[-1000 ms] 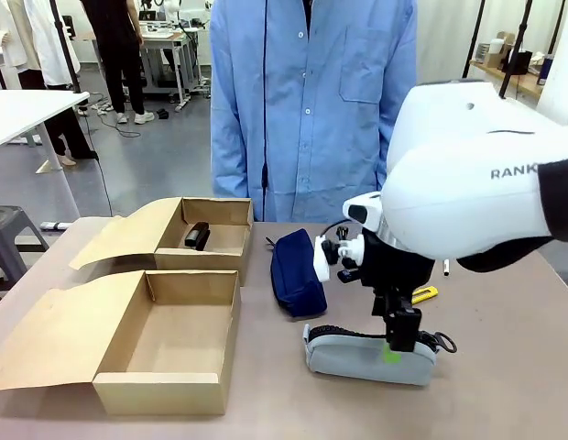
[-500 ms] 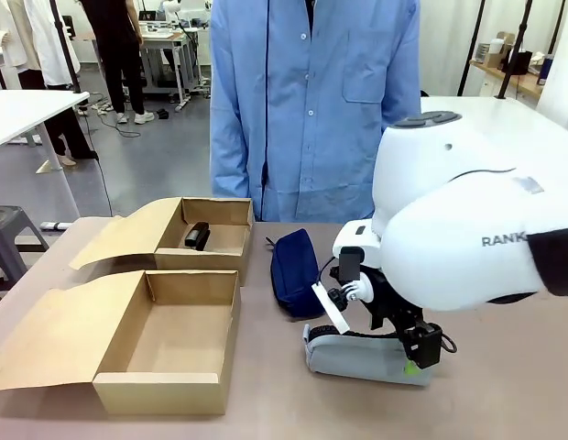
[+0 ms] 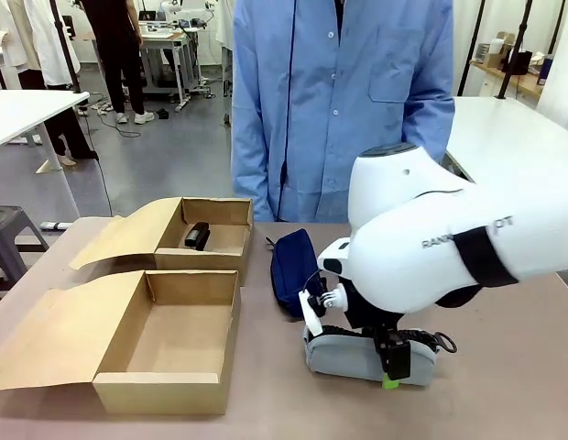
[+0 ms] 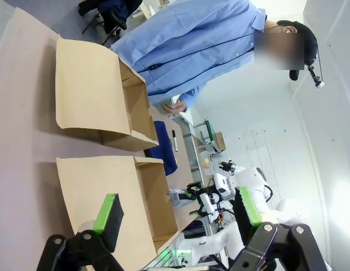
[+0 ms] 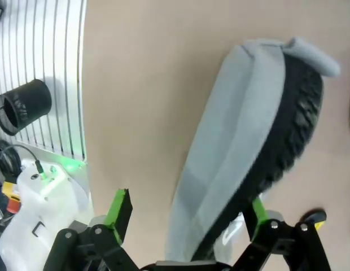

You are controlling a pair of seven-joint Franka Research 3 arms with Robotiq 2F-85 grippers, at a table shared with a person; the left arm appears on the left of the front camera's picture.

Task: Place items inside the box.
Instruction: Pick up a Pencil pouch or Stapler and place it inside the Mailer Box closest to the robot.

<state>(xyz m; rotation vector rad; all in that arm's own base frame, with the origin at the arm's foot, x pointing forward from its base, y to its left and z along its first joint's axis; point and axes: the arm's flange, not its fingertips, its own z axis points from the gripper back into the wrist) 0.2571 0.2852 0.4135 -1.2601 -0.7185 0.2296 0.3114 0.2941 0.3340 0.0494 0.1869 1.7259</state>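
The right gripper [image 5: 186,214] is down on the grey pouch [image 3: 344,357], jaws set wide and straddling it across its width: one green pad [image 5: 119,206] stands clear of the grey side, while the other sits right at the black zip edge, and whether it touches there cannot be told. The grey pouch lies flat on the tabletop [image 3: 504,385], close to the near edge and right of the middle. The navy pouch [image 3: 293,270] lies just behind it, toward the far edge, and the two are apart. The near box [image 3: 165,344] sits at the near left corner, flap open, with nothing seen inside. The far box [image 3: 211,240] is directly behind it, touching or nearly so, and holds a black stapler [image 3: 198,236]. The left gripper [image 4: 178,212] hangs in the air with its jaws wide and nothing between them. A person [image 3: 344,101] in a blue coat stands at the far edge.
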